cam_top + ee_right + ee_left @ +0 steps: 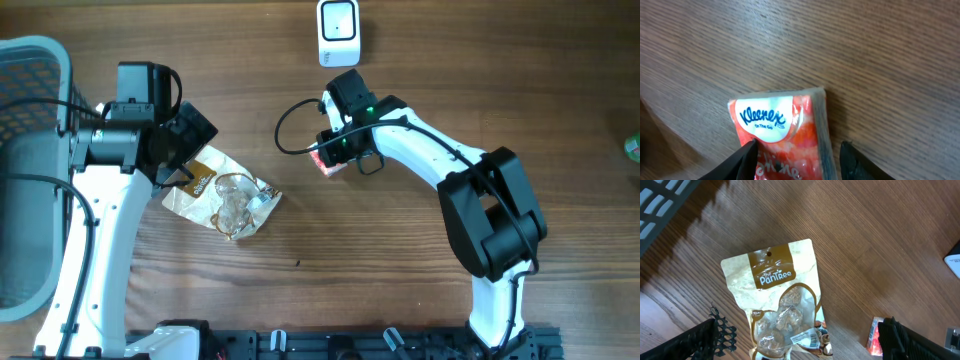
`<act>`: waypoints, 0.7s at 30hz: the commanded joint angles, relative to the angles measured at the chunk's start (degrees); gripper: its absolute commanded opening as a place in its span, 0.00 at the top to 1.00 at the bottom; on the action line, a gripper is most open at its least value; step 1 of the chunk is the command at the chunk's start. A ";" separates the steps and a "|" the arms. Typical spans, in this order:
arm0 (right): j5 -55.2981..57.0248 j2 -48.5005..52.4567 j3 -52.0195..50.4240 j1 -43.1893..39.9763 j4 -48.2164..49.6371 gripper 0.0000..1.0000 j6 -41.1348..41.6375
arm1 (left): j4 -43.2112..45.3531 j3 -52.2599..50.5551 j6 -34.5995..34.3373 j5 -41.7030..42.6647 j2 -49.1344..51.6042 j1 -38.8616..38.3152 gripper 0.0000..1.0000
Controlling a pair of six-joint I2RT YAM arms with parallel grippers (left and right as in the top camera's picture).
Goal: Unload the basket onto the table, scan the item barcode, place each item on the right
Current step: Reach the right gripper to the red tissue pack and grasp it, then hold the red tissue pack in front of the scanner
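Note:
A red and white Kleenex tissue pack [782, 130] lies flat on the wooden table, also seen from overhead [326, 166]. My right gripper [799, 150] straddles it: the left finger touches the pack's side, the right finger stands a small gap off it. A brown and cream PanTree snack bag [777, 295] lies flat, with a white barcode label [807, 338] near its lower end. My left gripper [802, 335] hangs wide open above the bag's brown-labelled upper end, holding nothing. A white scanner [338, 32] stands at the far edge.
A grey plastic basket [30, 150] fills the left side of the table. A green object [632, 148] peeks in at the right edge. The tissue pack [874, 336] shows beside my left gripper's right finger.

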 commanded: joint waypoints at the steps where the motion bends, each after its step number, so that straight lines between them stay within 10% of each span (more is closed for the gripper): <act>1: -1.73 1.70 -0.63 -0.04 0.87 0.56 0.98 | -0.04 0.11 0.90 -0.13 0.07 0.28 0.00; 5: -1.05 0.68 1.55 -0.48 -0.31 0.94 3.85 | -0.02 0.11 0.87 -0.13 0.07 0.28 0.00; 11: 6.34 -0.33 16.72 -5.92 -7.91 0.95 7.96 | -0.02 0.11 0.87 -0.13 0.07 0.28 0.00; 14: 27.65 -0.33 23.26 -6.51 -8.20 0.95 5.18 | -0.02 0.11 0.90 -0.13 0.07 0.28 0.00; 21: 49.88 3.76 23.74 -3.34 27.28 0.95 -43.01 | -0.04 0.11 0.87 -0.13 0.07 0.28 0.00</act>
